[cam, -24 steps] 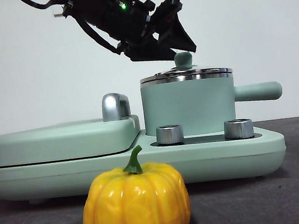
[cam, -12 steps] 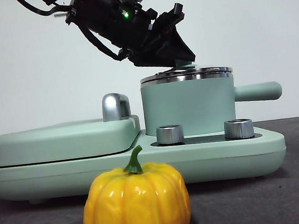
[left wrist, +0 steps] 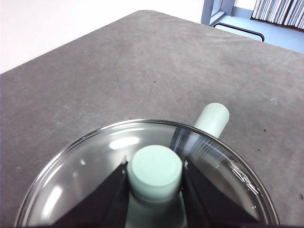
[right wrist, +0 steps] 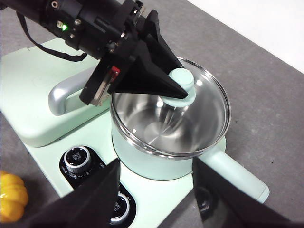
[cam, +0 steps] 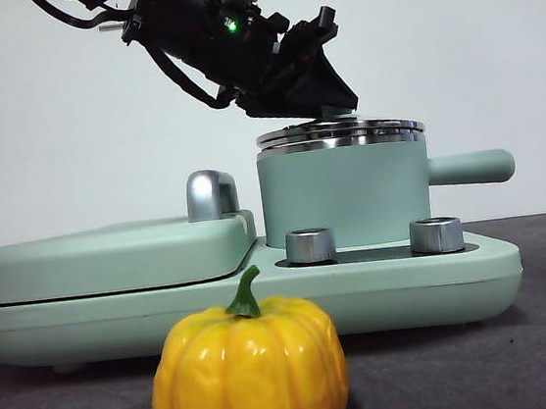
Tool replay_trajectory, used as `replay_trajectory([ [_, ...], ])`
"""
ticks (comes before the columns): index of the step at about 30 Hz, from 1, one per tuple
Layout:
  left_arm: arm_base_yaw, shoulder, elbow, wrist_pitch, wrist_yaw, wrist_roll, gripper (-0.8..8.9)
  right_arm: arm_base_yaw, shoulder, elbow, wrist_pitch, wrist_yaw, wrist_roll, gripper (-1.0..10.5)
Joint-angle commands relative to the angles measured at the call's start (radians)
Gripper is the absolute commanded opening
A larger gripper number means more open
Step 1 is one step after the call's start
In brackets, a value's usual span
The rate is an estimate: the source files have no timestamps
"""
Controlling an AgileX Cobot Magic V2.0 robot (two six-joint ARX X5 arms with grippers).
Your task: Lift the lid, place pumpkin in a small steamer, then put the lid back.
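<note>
- The left gripper (left wrist: 155, 183) has its two black jaws closed against opposite sides of the mint-green knob (left wrist: 155, 167) of the lid (left wrist: 95, 166); the jaws stand only as far apart as the knob is wide.
- In the front view that same gripper (cam: 325, 95) comes down from the upper left, big and dark, with a green light lit on its body, and its tips sit directly over the pot.
- The lid (cam: 340, 131) is right under the jaws. On the side toward the arm, a thin gap shows between its steel rim and the rim of the small steamer (cam: 344, 194), so it sits slightly tilted rather than flat.
- From the right wrist view, the lid (right wrist: 209, 99) covers most of the pot mouth, and the shiny inner wall of the small steamer (right wrist: 142, 156) shows through the glass.
- The steamer's straight side handle (cam: 471, 168) points away from the working arm, off to the far side of the pot.
- The pumpkin (cam: 249, 373) stands upright on the grey table (cam: 527, 353), well below and apart from the left gripper, in front of the griddle unit (cam: 111, 257), and nothing touches it.
- The right gripper (right wrist: 156, 194) hangs above the pot and its control knobs (right wrist: 78, 160) with jaws about half open and nothing between them.
</note>
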Motion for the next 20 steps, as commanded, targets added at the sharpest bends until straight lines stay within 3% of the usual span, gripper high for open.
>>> replay_trajectory([
  [1,-0.011,-0.034,0.025,0.046,0.002,0.007,0.07,0.005,0.003,0.015,0.010,0.003,0.013,2.4],
  [11,0.000,-0.191,0.025,-0.017,-0.051,0.003,0.08,0.005,0.003,0.015,0.010,0.003,0.013,2.4],
  [20,0.079,-0.383,0.025,-0.370,-0.070,-0.002,0.10,0.005,0.003,0.015,0.010,-0.004,0.013,2.4],
])
